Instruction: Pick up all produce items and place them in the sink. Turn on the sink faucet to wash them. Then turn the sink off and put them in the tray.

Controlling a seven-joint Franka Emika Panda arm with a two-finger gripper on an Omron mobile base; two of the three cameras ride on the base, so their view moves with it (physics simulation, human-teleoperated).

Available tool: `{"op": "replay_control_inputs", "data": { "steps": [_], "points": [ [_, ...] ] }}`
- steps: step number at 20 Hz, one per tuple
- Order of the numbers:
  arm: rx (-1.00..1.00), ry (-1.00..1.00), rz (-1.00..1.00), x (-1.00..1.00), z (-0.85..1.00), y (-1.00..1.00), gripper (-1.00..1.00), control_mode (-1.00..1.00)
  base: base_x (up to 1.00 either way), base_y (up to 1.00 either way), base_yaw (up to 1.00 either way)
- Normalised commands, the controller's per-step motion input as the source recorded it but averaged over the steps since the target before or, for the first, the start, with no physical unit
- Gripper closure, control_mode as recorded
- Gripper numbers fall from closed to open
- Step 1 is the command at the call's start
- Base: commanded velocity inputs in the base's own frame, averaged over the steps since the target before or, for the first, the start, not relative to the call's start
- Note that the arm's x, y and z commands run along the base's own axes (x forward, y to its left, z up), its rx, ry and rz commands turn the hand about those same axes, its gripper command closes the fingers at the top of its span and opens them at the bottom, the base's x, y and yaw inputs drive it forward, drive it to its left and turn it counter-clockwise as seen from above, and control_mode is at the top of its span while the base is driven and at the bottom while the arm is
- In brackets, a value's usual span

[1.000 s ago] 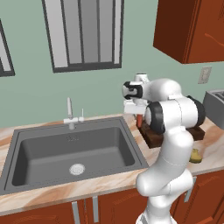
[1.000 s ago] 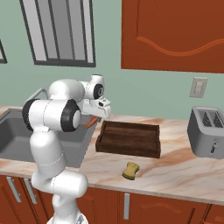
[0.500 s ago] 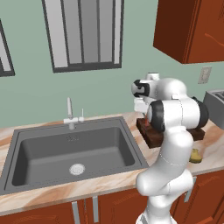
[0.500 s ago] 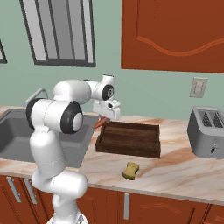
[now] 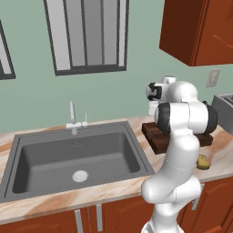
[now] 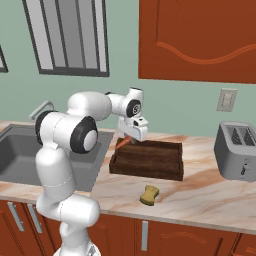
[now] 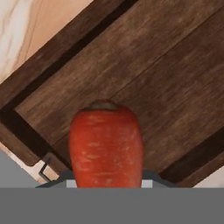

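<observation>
Hand view is giving the best look: the carrot (image 7: 106, 146) is sticking out from the gripper, clamped between its fingers, hanging right over the bare wooden floor of the tray (image 7: 166, 83). Right base view is showing what that one can't: the gripper (image 6: 129, 138) is hovering above the tray's (image 6: 147, 172) left end with the carrot's (image 6: 122, 142) orange tip poking out, plus a yellow sponge (image 6: 148, 194) sitting near the counter edge and a toaster (image 6: 237, 151) far right. Left base view is showing the sink (image 5: 27, 164) and faucet (image 5: 73, 119), well left of the tray.
</observation>
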Motion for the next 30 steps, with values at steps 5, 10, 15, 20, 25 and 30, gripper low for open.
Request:
{"op": "replay_control_inputs", "data": {
  "steps": [5, 10, 15, 20, 25, 30],
  "points": [
    [0.0, -0.05, -0.1, -0.07, -0.26, -0.27, 1.0, -1.0, 0.0, 0.0, 0.0],
    [0.0, -0.01, -0.09, 0.0, -0.27, -0.18, 1.0, -1.0, 0.0, 0.0, 0.0],
    [0.0, 0.0, -0.09, 0.0, -0.21, -0.11, 1.0, -1.0, 0.0, 0.0, 0.0],
    [0.0, 0.0, -0.09, 0.01, -0.2, -0.08, 1.0, -1.0, 0.0, 0.0, 0.0],
    [0.0, 0.0, -0.09, 0.02, -0.2, -0.05, 1.0, -1.0, 0.0, 0.0, 0.0],
    [0.0, 0.0, -0.07, 0.0, -0.16, -0.02, 1.0, -1.0, 0.0, 0.0, 0.0]
  ]
}}
